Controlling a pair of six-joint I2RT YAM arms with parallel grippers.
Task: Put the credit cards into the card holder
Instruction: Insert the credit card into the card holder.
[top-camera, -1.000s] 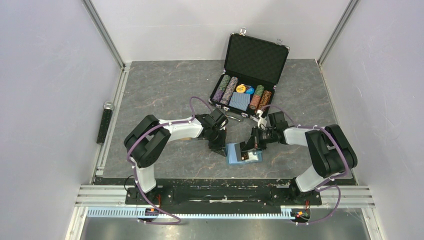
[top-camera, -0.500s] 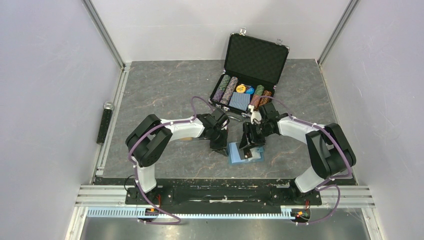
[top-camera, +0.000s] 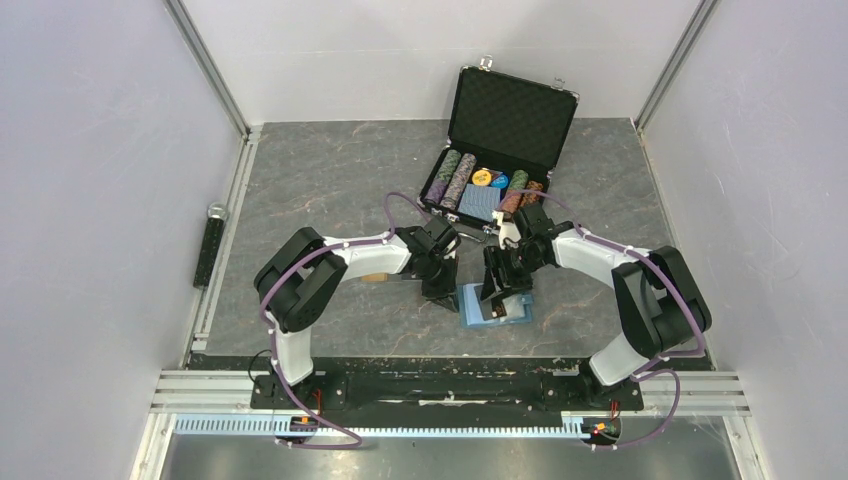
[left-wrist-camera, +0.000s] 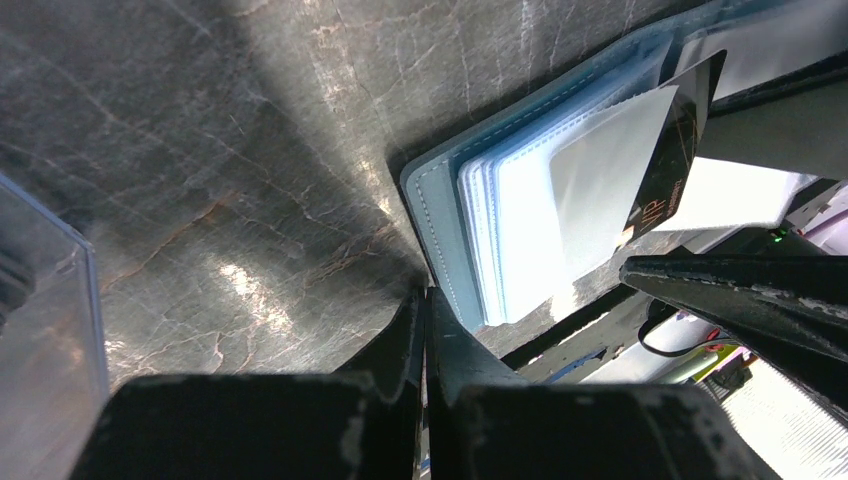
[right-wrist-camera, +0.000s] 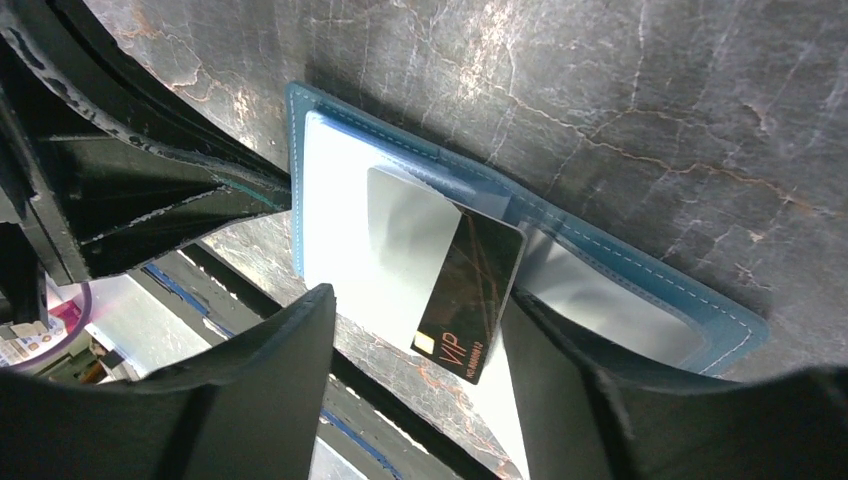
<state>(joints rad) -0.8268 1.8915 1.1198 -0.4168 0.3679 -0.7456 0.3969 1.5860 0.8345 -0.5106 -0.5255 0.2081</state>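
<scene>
The right end effector (right-wrist-camera: 420, 310) hangs over the open card holder (right-wrist-camera: 690, 305) with its fingers spread, and we see nothing pinched between them. One black card (right-wrist-camera: 468, 300) lies tilted between the two fingers. Its upper end sits on top of a clear sleeve of the holder, and its lower corner, printed VIP, juts past the holder's edge.

The left end effector (left-wrist-camera: 425, 300) has its fingers pressed together on nothing. Its tips point down at the desk (left-wrist-camera: 200, 150) right by the holder's stitched edge; we cannot tell whether they touch it.

From above, the holder lies open on the desk between the two end effectors, near the front middle. We count one holder and one black card. There is also one orange-tan flat piece (top-camera: 374, 277) beside the left forearm, too small for us to identify.

Farther back stands one open black case (top-camera: 515, 105). It holds one blue patterned deck (top-camera: 480, 203) and rows of chips (top-camera: 452, 175) that the right arm partly hides, so we cannot count them.
</scene>
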